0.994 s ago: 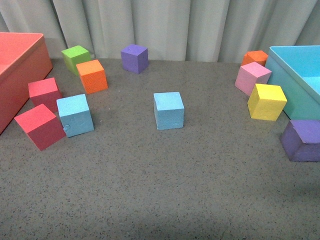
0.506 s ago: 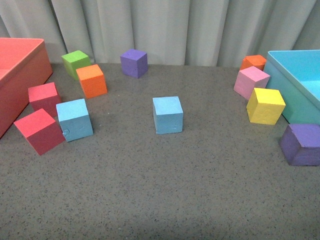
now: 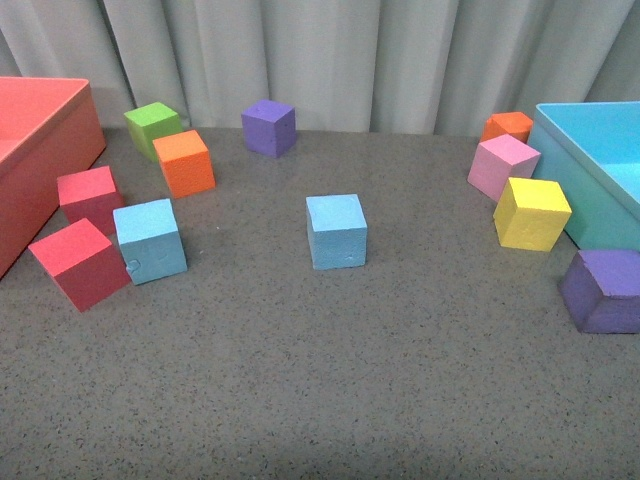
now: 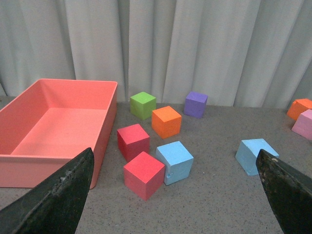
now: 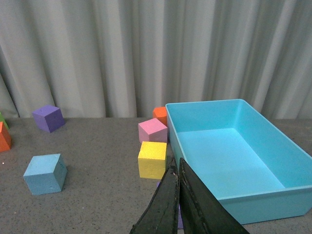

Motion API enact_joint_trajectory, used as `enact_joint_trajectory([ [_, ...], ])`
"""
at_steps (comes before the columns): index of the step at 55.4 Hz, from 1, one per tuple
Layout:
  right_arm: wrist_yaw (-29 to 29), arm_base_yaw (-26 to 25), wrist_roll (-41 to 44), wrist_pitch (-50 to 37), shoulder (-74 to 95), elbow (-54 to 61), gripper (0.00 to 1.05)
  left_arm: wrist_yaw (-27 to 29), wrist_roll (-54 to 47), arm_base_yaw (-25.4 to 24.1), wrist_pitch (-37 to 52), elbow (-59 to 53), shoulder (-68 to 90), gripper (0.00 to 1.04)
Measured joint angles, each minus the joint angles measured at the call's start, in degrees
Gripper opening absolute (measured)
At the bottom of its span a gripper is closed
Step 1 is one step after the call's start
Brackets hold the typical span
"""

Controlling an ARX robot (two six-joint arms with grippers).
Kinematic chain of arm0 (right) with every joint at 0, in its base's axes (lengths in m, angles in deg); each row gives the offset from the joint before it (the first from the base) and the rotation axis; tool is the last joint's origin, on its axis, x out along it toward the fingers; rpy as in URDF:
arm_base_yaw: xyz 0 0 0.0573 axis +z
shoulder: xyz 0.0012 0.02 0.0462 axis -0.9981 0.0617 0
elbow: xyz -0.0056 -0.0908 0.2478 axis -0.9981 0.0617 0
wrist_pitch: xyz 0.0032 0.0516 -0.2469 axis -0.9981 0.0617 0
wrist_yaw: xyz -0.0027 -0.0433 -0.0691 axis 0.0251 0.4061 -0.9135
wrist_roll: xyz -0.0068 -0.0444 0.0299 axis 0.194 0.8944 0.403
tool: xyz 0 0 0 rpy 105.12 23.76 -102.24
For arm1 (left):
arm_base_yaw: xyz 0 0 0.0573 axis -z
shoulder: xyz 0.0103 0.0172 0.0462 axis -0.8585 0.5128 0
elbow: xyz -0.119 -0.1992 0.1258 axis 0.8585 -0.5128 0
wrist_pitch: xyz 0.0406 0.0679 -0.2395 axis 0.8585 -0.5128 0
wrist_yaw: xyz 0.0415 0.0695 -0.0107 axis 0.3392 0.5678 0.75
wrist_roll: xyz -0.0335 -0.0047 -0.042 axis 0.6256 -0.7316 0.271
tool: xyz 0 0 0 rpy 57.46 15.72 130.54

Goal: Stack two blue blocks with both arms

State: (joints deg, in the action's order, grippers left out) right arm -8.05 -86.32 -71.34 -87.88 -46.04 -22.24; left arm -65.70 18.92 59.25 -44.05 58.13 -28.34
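One blue block stands alone mid-table; it also shows in the left wrist view and the right wrist view. The second blue block, with a small dent at its lower corner, touches a red cube at the left; it also shows in the left wrist view. Neither arm shows in the front view. My left gripper is open and empty, its fingers wide apart, above the table short of the blocks. My right gripper is shut and empty, high above the table, well short of the yellow cube.
A red bin stands at the left and a turquoise bin at the right. Green, orange, purple and red cubes lie back left. Pink, orange, yellow and purple cubes lie right.
The front camera's view has shifted slightly, so all the cubes sit a little lower in the picture. No cube has moved on the table.
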Motion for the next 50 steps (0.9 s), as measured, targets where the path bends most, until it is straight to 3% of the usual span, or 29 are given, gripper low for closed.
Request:
enact_joint_trajectory([
  [42,0.0,0.0,0.0,13.7,-13.9,0.0,0.01,0.0,0.0,0.0,0.0,0.0,0.0,0.98],
  [47,0.2,0.0,0.0,22.4,-20.5,0.0,0.01,0.0,0.0,0.0,0.0,0.0,0.0,0.98],
  [50,0.2,0.0,0.0,23.4,-22.9,0.0,0.01,0.0,0.0,0.0,0.0,0.0,0.0,0.98],
])
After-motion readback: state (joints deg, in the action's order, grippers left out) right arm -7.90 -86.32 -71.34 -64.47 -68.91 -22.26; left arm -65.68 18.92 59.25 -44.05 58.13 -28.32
